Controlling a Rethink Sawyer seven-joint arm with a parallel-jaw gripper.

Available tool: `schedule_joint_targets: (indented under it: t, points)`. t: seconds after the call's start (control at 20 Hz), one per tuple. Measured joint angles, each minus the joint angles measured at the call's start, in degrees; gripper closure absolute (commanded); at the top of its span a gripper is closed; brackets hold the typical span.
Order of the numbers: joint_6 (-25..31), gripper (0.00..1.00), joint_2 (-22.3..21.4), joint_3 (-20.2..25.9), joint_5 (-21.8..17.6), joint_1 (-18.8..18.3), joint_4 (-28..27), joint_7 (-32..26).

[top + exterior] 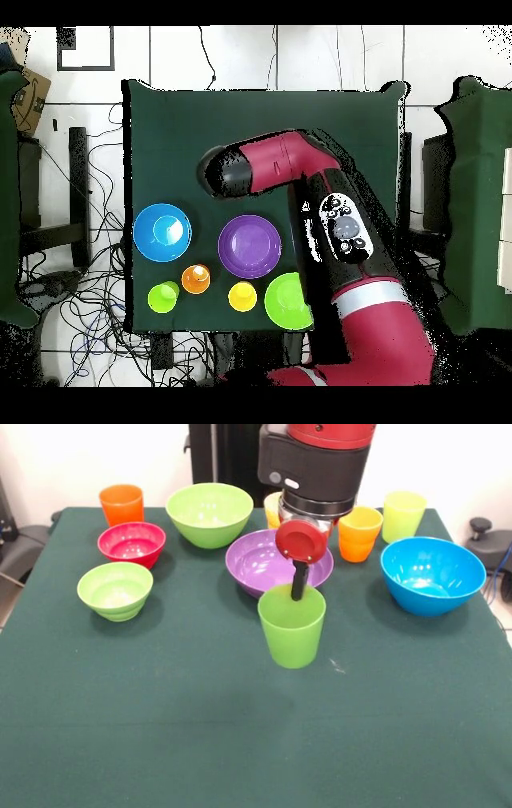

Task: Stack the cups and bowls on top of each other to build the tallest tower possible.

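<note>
Gripper [298,590] sits low over the middle of the bench [240,728], one dark finger [298,580] dipping inside the mouth of the green cup [292,626]. Only that one finger shows, but it's clamped on the rim. A red round disc [302,541] on the wrist blocks the rest. Green cup is held upright above the bench, nearer the camera than everything else, apart from the other pieces.

Just behind the cup: wide purple bowl [264,562], open side up, partly hidden by the wrist. Right of it, an orange-yellow cup [359,534], then a yellow-green cup [402,515] further right at the back. A pale yellow cup [273,508] peeks out behind the arm. Big blue bowl [432,574] sits at the right, well apart from the green cup.

Left side: big lime bowl [210,514] at the back, orange cup [122,504] in the back-left corner, small red bowl [131,544] just in front of it, small lime bowl [115,590] in front of the red one, close but not clearly touching.

Nothing stacked: every cup and bowl but the held green cup rests singly on the bench, all upright.

Overhead view: arm [340,240] reaches across the bench and covers the green cup; the blue, purple and big lime bowls show beside it.
</note>
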Motion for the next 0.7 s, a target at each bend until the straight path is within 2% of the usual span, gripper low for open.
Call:
schedule_joint_targets:
  t: [0.35, 0.7]
  points:
    - [-4.2, 1.0, 0.6, -1.9, 0.0, -0.1, -0.2, 0.0]
    - [-4.2, 1.0, 1.4, -2.8, 0.0, -0.4, -0.2, 0.0]
